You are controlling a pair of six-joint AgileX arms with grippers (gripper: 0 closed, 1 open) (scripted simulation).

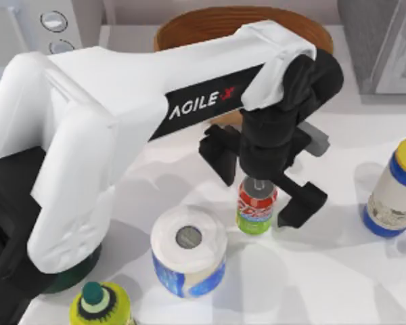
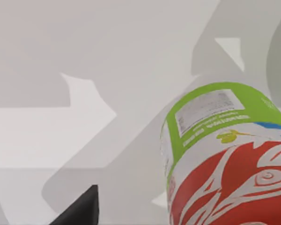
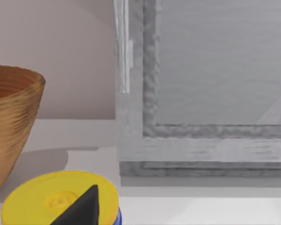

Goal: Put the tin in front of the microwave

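The left gripper (image 1: 269, 196) hangs over the tin (image 1: 256, 206), jaws open either side of it, not yet gripping; the tin stands on the worktop (image 1: 338, 271) near centre. The microwave (image 1: 51, 27) sits at eleven o'clock, well apart; grasp, carry and placing all remain, seemingly.

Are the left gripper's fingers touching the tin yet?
Apart. The top view shows the left gripper open above the tin, with table visible between the tin and one finger.
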